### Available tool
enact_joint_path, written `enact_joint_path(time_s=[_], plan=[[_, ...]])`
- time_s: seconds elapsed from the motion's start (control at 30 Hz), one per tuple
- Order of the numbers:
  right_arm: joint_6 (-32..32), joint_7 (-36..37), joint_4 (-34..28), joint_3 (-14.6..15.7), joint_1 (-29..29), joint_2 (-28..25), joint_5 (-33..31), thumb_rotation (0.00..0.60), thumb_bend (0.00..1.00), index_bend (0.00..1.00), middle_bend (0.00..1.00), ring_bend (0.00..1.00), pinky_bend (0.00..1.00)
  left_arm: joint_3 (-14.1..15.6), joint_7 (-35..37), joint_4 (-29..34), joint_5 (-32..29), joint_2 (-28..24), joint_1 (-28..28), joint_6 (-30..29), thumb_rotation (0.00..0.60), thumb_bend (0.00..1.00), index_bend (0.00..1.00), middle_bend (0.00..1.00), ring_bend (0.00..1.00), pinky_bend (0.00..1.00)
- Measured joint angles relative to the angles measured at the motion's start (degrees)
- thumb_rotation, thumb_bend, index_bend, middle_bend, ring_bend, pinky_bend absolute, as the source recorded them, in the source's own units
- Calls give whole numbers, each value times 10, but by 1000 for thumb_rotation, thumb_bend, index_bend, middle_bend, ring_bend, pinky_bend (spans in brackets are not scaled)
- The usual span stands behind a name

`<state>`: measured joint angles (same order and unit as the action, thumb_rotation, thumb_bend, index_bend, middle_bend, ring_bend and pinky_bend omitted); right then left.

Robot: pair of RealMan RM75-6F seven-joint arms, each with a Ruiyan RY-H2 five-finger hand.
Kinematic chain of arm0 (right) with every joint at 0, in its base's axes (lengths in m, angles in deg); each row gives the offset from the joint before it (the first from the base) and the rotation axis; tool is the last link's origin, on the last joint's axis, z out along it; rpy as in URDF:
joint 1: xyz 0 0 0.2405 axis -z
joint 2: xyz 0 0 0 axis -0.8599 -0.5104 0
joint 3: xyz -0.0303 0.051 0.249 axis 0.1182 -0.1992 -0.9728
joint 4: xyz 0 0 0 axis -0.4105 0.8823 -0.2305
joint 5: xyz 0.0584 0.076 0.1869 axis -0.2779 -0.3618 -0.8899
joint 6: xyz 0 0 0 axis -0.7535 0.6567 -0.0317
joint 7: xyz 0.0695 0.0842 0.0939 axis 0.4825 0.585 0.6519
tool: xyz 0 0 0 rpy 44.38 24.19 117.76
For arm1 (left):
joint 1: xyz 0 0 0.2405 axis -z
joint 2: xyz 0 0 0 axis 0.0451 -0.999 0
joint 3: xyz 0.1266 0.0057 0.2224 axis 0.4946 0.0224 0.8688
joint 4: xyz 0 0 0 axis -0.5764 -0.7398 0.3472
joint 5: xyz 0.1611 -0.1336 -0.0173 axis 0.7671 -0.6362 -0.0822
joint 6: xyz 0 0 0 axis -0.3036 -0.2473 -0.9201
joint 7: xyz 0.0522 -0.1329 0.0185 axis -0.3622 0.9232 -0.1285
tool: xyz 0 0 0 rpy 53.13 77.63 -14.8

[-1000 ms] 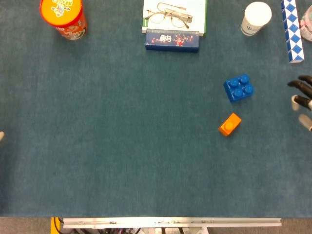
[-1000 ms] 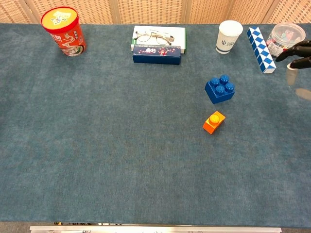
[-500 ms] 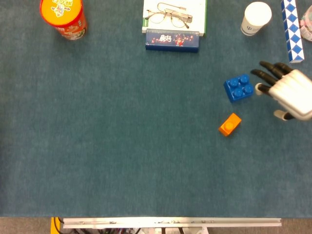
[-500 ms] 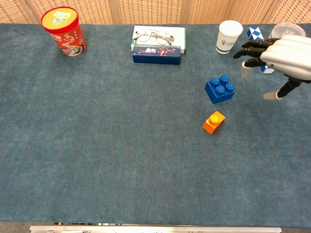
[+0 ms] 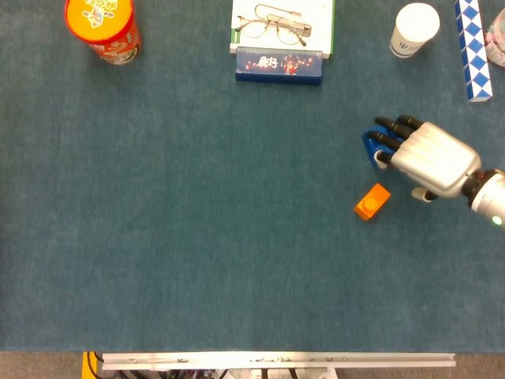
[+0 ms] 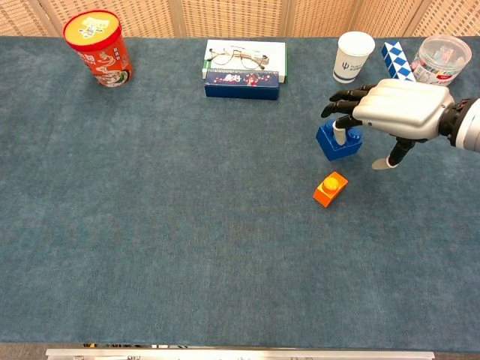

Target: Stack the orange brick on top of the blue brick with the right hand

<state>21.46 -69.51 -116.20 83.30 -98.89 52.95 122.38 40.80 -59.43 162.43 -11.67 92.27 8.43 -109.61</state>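
1. The right hand (image 5: 427,158) is reaching in from the right edge, palm down, its fingers (image 6: 341,100) spread apart and grasping nothing.
2. Its dark fingertips are hovering over the blue brick (image 6: 334,142), covering most of it in the head view; contact cannot be judged.
3. The orange brick (image 5: 372,201) is lying on the blue table (image 5: 197,221), just below the blue brick and apart from it.
4. The left hand is showing in neither view.

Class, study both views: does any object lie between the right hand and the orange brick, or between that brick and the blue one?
Nothing visible does. The right hand hangs over the blue brick, empty; the orange brick lies just in front, with bare cloth between.
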Motion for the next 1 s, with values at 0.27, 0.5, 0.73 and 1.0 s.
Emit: enact_joint_path(time_s=[0.27, 0.5, 0.73, 1.0], plan=[[-11, -3, 8, 12, -11, 17, -7, 600, 120, 393, 133, 36, 167, 0, 0, 2, 1, -1, 0, 0, 600, 0, 456, 465, 380, 523], [-20, -9, 20, 19, -24, 36, -11, 600, 120, 393, 133, 35, 148, -2, 3, 5, 0, -5, -3, -4, 600, 0, 456, 465, 380, 523], [-25, -15, 19, 28, -32, 44, -13, 600, 120, 393, 130, 30, 142, -3, 5, 4, -3, -6, -3, -3, 600, 0, 456, 465, 380, 523], [-31, -30, 16, 33, -40, 50, -22, 600, 120, 393, 128, 28, 140, -4, 8, 5, -3, -8, -4, -4, 600, 0, 456, 465, 380, 523]])
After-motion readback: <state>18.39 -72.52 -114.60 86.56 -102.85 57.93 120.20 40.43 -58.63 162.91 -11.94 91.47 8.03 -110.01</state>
